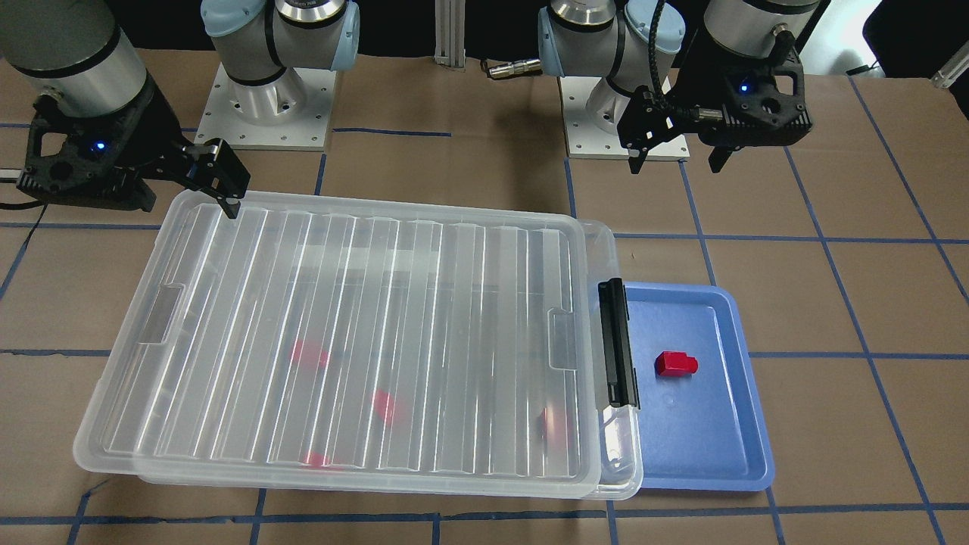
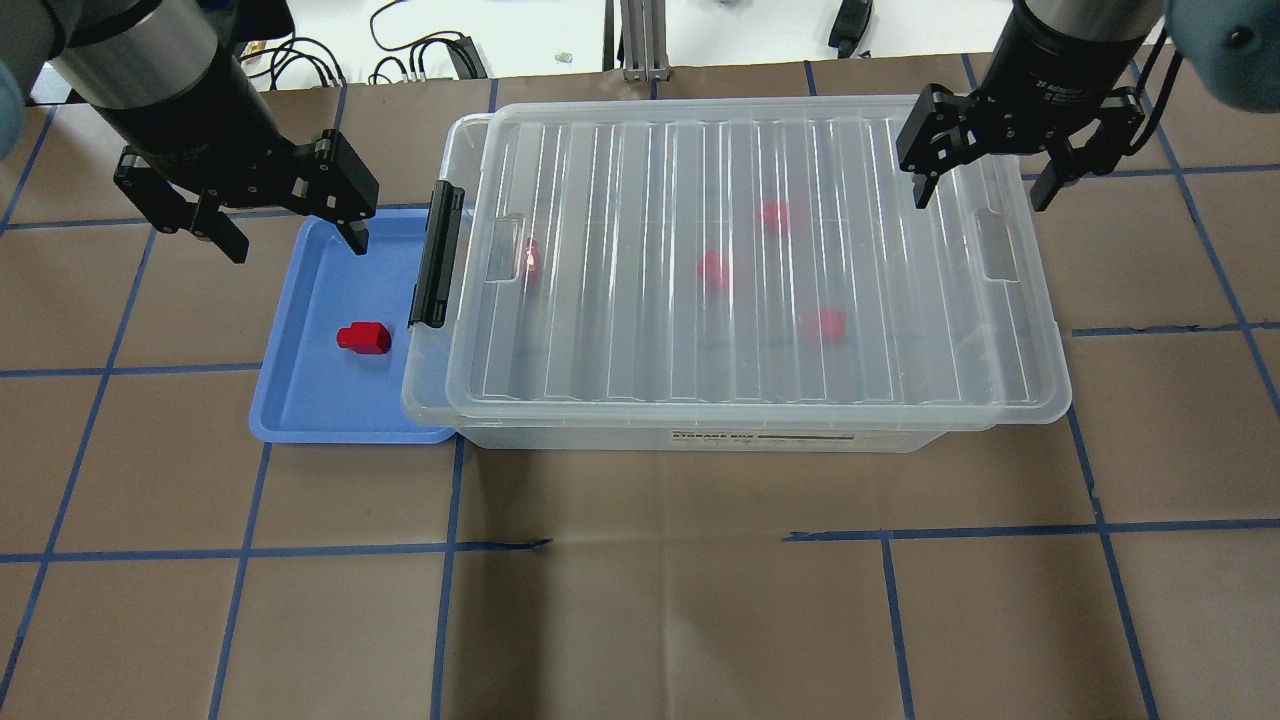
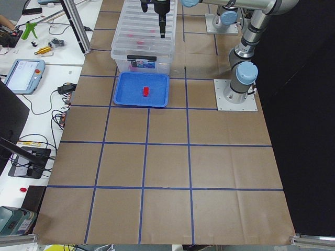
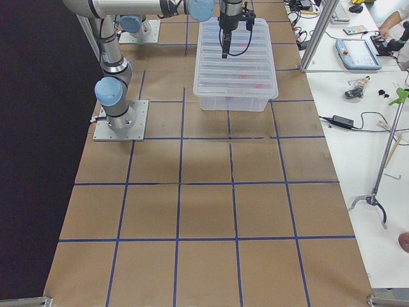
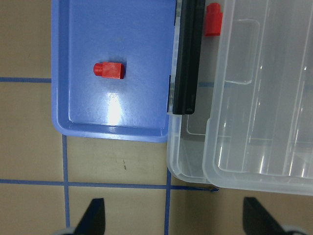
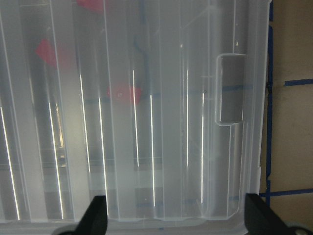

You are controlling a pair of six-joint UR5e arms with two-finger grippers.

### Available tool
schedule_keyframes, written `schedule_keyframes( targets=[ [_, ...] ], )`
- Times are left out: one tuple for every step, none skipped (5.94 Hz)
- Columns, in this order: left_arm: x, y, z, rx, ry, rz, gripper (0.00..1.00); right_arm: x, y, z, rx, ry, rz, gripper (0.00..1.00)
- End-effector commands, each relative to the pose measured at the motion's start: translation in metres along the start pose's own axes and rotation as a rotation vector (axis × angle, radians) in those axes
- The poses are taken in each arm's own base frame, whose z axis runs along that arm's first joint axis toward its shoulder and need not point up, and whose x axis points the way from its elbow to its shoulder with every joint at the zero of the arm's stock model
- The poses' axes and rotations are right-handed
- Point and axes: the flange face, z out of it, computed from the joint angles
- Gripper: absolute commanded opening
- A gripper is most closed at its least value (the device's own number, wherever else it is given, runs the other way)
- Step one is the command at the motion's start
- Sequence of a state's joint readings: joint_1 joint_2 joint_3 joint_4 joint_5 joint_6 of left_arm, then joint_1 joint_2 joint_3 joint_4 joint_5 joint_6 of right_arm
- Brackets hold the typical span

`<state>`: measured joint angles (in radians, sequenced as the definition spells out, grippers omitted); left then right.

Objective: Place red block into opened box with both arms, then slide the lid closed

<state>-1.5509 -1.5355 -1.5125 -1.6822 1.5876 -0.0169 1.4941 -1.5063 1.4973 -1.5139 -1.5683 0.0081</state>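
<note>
Brown paper table, gridded with blue tape. The landmark is the black clip bar on one short end of the large, shallow, clear plastic box. The large clear ribbed plastic lid lies on the box, long axis square to the clip bar and ribs parallel to it. It stops short of the bar, so a narrow strip beside the bar is open.

Blurred red shapes show through the lid. One small glossy red block lies in the smooth blue plastic tray just outside the bar, nub pointing away from it.

The left gripper hovers over the tray near the bar, fingers spread wide and empty; it is the arm nearer this block. The right gripper hangs above the lid's end far from the bar, beside the recessed tab, likewise wide and empty. Closing appears to need the lid pushed toward the bar.
</note>
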Motion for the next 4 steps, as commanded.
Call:
schedule_keyframes(
  targets=[
    [0.0,-0.001,0.001,-0.002,0.0,0.012,0.99,0.067,-0.01,0.028,-0.051,-0.017,-0.023,1.0],
    [-0.001,-0.001,0.001,-0.001,-0.002,0.049,0.99,0.108,-0.014,0.052,-0.048,-0.024,-0.024,1.0],
    [-0.002,-0.002,0.001,-0.001,-0.002,0.09,0.99,0.127,-0.017,0.078,-0.021,-0.02,-0.054,1.0],
    [-0.002,-0.005,0.003,0.004,0.0,0.239,0.99,0.129,-0.014,0.103,-0.007,-0.013,-0.056,1.0]
  ],
)
